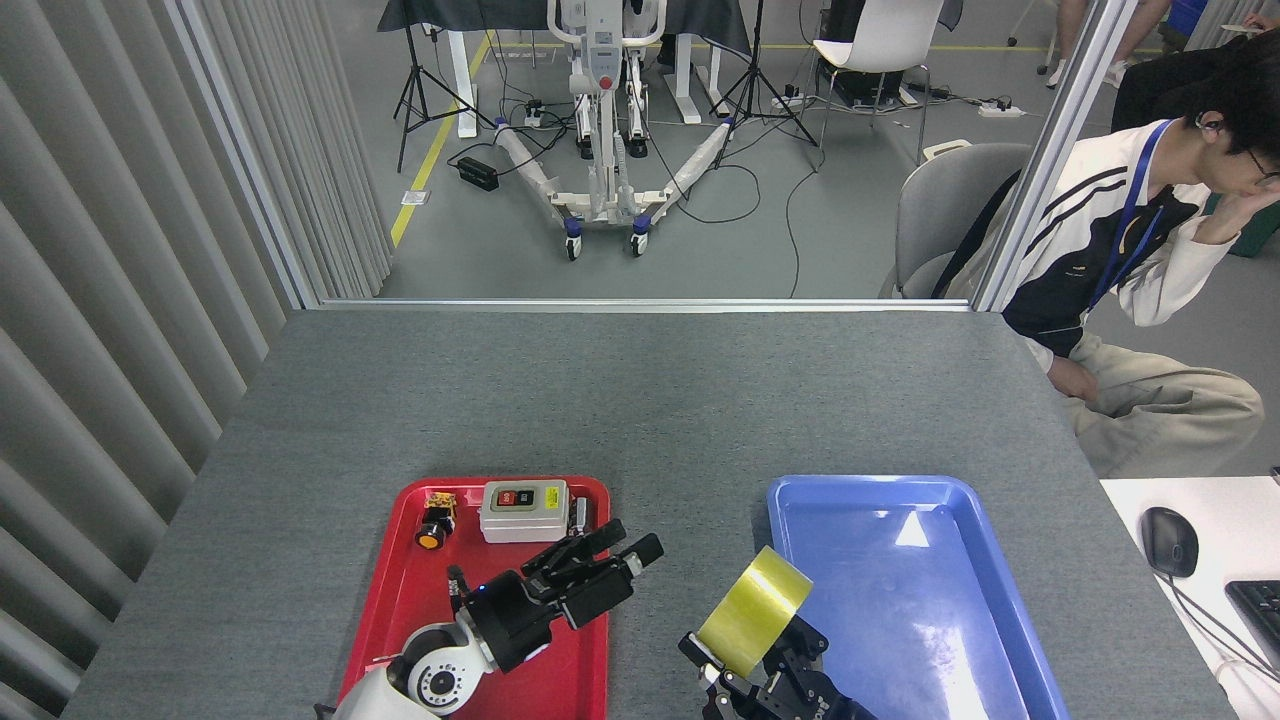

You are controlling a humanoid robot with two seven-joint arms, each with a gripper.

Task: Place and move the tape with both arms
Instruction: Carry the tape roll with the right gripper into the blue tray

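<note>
right hand [750, 655] has the tape [754, 610] pinched and lifted, tilted, right at the left edge of the blue tray [960, 640], so the drop spot's just to its right, while the left hand [615, 550] hangs empty, fingers apart, over the red tray [400, 600]

Bright, even light – sharp focus, glare on blue tray [960, 620]

yellow tape [752, 611], red tray [410, 600], blue tray [960, 600]
</note>
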